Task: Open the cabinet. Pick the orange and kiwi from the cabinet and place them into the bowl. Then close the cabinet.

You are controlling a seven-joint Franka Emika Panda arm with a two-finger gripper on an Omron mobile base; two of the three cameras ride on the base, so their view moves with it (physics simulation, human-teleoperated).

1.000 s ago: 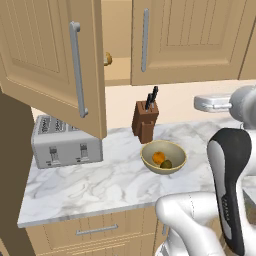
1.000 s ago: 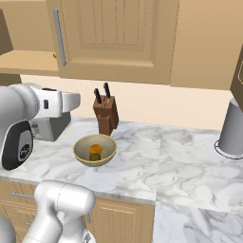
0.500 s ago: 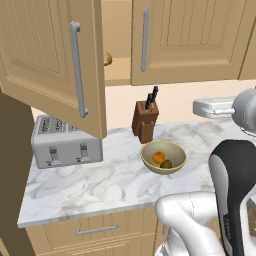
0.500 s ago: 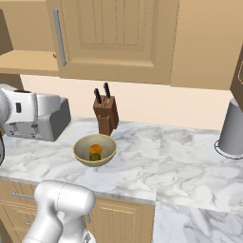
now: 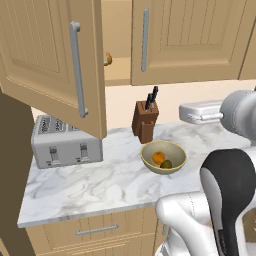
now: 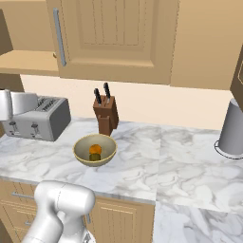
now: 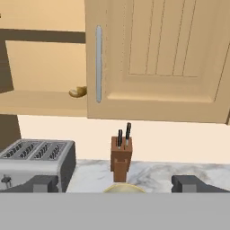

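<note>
In the hand view, the gripper [image 7: 117, 182] is seen as two dark fingertips [image 7: 42, 183] rising at the lower edge, spread wide with nothing between them. Only a thin arc of the bowl [image 7: 122, 189] rim is caught at 6 o'clock there, the rest being hidden behind the grey gripper body, so its contents cannot be made out from that view. In the left base view, the gripper itself is hard to tell apart from the white wrist housing at 3 o'clock, and much of the lower right counter [image 5: 100, 180] is hidden by the arm.

The cabinet [image 5: 165, 40] is seen with its left door [image 5: 55, 60] swung open and its right door shut. Inside, on the shelf, a tan-brown roundish item [image 7: 78, 92] is partly hidden behind the edge of the shut door; in the left base view only a sliver of it shows past the open door.

The orange [image 5: 158, 157] and the kiwi [image 5: 166, 163] are seen lying together in the bowl, touching, with the kiwi at about 4 o'clock of the orange. The bowl stands on the counter just in front of the knife block [image 5: 145, 121], well below the gripper and between its fingertips in line of sight. A toaster [image 5: 65, 142] is placed at 9 o'clock of the bowl. In the right base view, a grey cylindrical vessel [image 6: 233, 128] is cut by the frame's edge at 3 o'clock.
</note>
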